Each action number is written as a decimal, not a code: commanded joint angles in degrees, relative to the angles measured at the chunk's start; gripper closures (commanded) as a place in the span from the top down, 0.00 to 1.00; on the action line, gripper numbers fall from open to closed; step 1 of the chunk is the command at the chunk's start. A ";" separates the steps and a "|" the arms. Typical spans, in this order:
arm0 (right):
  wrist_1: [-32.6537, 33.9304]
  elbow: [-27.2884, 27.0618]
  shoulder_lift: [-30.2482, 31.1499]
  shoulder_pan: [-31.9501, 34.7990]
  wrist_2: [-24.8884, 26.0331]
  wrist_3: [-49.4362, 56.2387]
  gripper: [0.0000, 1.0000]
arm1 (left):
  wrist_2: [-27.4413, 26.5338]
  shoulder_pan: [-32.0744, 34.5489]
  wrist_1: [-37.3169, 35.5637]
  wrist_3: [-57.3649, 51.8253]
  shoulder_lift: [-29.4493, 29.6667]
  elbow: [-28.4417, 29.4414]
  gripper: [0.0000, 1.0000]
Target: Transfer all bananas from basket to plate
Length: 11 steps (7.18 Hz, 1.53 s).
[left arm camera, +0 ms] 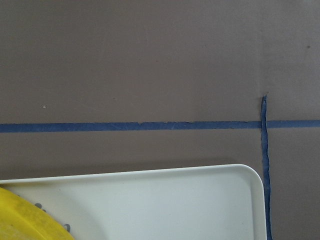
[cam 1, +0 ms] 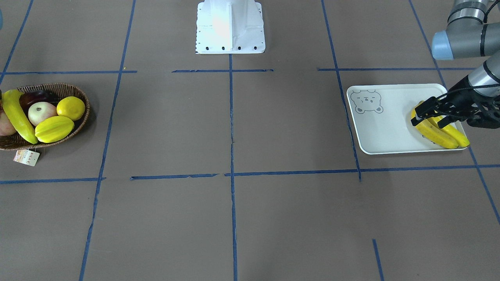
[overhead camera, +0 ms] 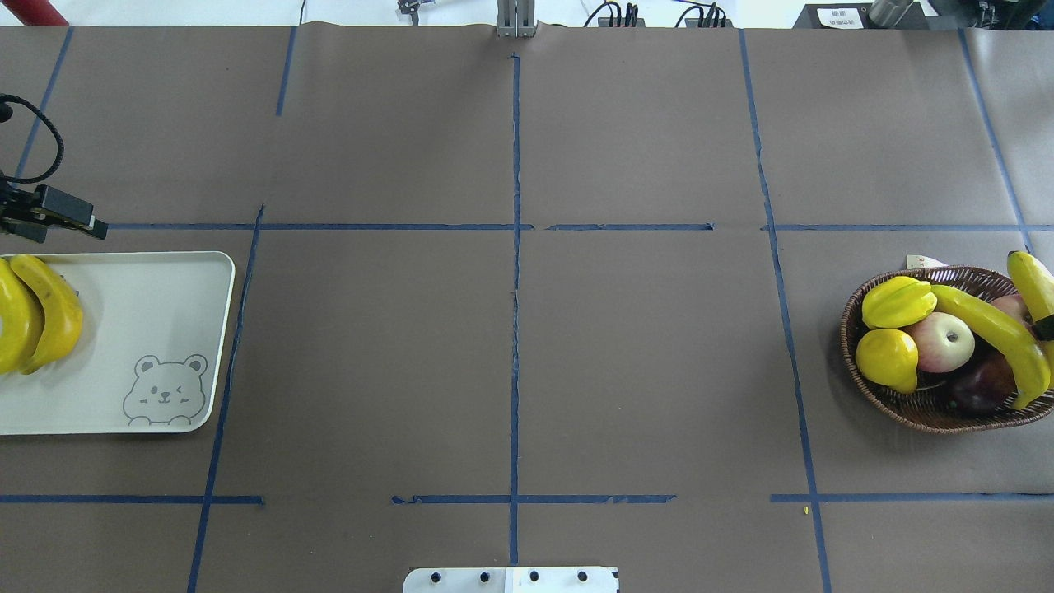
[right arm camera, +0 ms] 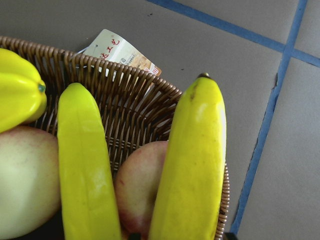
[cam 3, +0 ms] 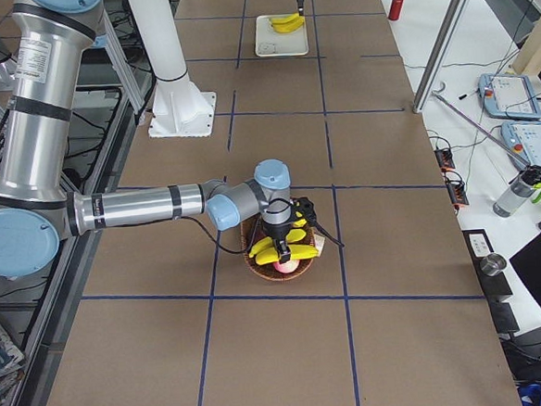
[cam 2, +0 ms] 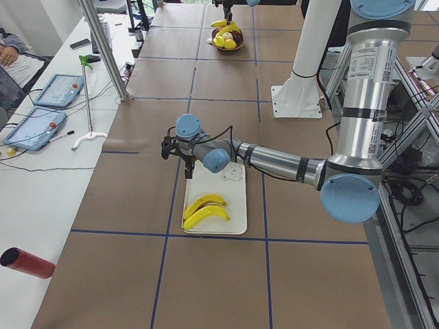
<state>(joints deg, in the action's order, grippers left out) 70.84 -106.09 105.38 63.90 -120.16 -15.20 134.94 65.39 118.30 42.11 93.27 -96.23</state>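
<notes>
Lying together, two bananas [cam 1: 441, 137] occupy the plate [cam 1: 386, 132].

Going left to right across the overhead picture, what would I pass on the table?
Plate with two bananas at its left end, then its bear drawing → centre tape line → basket → apple → two more bananas.
</notes>
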 commanded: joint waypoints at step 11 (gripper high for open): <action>18.98 -13.44 -5.51 11.07 -13.37 3.61 0.01 | 0.58 -0.17 -0.09 0.34 0.34 0.16 1.00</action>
<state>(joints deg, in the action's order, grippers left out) 86.55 -118.16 102.68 74.80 -128.48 -11.48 135.27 65.28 118.28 42.28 93.52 -95.99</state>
